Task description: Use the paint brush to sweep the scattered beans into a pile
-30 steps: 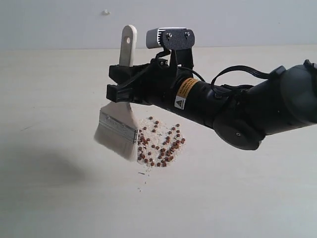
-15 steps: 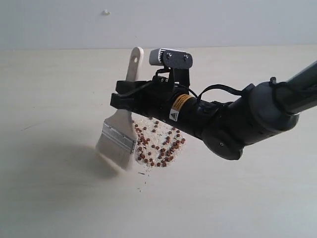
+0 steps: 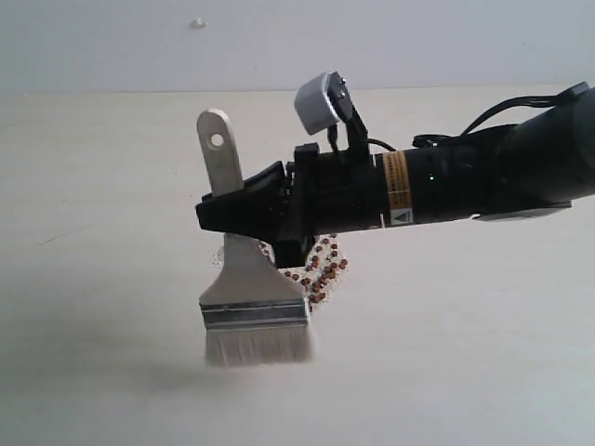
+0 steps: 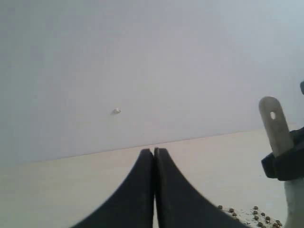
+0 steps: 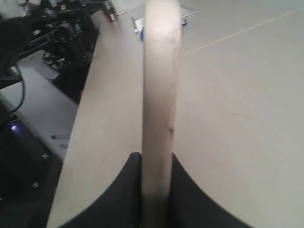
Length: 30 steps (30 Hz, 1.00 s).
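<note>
The paint brush (image 3: 253, 279) stands nearly upright, bristles down, beside the clumped beans (image 3: 321, 269).

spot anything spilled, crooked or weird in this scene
Nothing spilled or damaged. The beans lie in one loose clump on the table, partly hidden behind the paint brush that the right gripper holds. Only oddity: a small white speck on the wall.

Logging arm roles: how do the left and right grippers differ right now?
The right gripper is shut on the paint brush handle; the left gripper is shut with nothing between its fingers. The right gripper hangs over the table near the beans in the exterior view; the left gripper does not show there. Both have black fingers.
</note>
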Available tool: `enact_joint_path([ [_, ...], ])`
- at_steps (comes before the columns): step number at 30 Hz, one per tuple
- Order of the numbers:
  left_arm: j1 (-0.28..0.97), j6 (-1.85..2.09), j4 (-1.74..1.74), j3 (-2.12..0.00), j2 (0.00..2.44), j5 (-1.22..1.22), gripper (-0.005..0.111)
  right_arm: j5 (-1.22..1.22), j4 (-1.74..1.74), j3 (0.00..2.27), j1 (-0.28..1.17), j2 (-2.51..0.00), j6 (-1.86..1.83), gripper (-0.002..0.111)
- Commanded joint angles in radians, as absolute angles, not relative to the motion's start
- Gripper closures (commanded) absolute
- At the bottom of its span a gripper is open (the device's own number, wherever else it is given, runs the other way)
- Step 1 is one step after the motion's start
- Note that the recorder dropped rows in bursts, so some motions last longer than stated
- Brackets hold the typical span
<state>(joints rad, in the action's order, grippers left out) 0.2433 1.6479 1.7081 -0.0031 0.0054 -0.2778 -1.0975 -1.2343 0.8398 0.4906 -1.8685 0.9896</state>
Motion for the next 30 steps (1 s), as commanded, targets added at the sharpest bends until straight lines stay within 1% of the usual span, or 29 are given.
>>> enact_joint_path([
  [1,0.242,1.644,1.713,0.0,0.0,-0.28,0.107,-1.221,-1.346,0.844,0.436,-1.92,1.047,0.108],
  [8,0.242,1.644,1.713,0.0,0.0,-0.28,0.107,-1.221,-1.339,0.844,0.434,-2.029,1.042,0.108],
  [16,0.242,1.644,1.713,0.0,0.0,-0.28,0.107,-1.215,-1.178,0.844,0.434,-2.062,0.8,0.108],
  [22,0.242,1.644,1.713,0.0,0.0,-0.28,0.107,-1.038,-1.141,0.9,0.434,-2.062,0.761,0.108],
  [30,0.242,1.644,1.713,0.0,0.0,-0.28,0.107,-0.975,-1.146,1.01,0.434,-2.062,0.789,0.108],
])
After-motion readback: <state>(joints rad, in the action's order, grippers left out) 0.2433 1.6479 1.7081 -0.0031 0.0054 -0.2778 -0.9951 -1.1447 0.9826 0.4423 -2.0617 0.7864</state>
